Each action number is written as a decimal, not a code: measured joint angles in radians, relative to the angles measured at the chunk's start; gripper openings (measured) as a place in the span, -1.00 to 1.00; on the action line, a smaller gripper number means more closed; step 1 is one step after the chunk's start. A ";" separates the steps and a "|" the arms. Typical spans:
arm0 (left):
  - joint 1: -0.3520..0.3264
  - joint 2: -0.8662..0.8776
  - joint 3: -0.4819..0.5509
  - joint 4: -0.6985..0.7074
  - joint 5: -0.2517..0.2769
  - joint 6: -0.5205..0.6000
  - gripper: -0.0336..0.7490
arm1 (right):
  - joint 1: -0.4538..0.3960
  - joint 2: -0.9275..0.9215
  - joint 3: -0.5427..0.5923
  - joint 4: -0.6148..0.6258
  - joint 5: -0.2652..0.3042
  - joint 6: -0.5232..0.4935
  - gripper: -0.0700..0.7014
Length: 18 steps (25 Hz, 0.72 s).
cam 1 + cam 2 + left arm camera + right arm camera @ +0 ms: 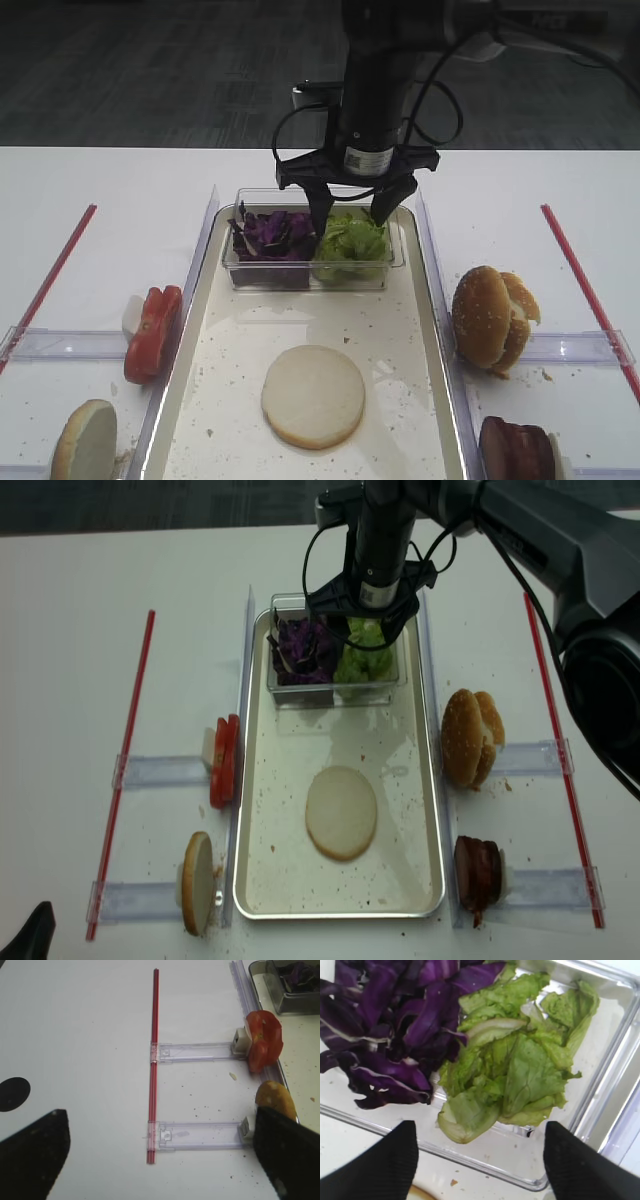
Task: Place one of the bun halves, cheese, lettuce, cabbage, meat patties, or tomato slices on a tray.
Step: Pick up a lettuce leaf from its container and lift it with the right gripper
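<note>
Above the clear box [307, 262] at the far end of the tray [420, 400], the right gripper [351, 207] hangs with its jaws spread wide and nothing between them, straddling the lettuce [515, 1070].

Risks, as judged:
- Jaws closing off-centre may catch cabbage [390, 1035], which lies touching the lettuce.
- A deep descent may strike the box wall or drag the box.
- Loose leaves may come up as a clump, or slip out during the lift.

Count:
- Lettuce: one pile, leaf number unclear.
- Cabbage: one pile.
- Bun halves: one on the tray [313, 396], cut face up; one at left [85, 440]; a seeded pair at right [490, 315].
- Tomato [154, 332]: one stack, slices not countable.
- Patties [517, 448]: one stack.

The left gripper [160, 1160] hangs wide apart and empty over the surface [90, 1035].
</note>
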 joint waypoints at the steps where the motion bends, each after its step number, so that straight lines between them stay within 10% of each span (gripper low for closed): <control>1: 0.000 0.000 0.000 0.000 0.000 0.000 0.84 | 0.000 0.007 0.000 -0.007 -0.002 0.000 0.52; 18: 0.000 0.000 0.000 0.000 0.000 0.000 0.84 | -0.034 0.051 -0.001 -0.059 -0.064 0.013 0.00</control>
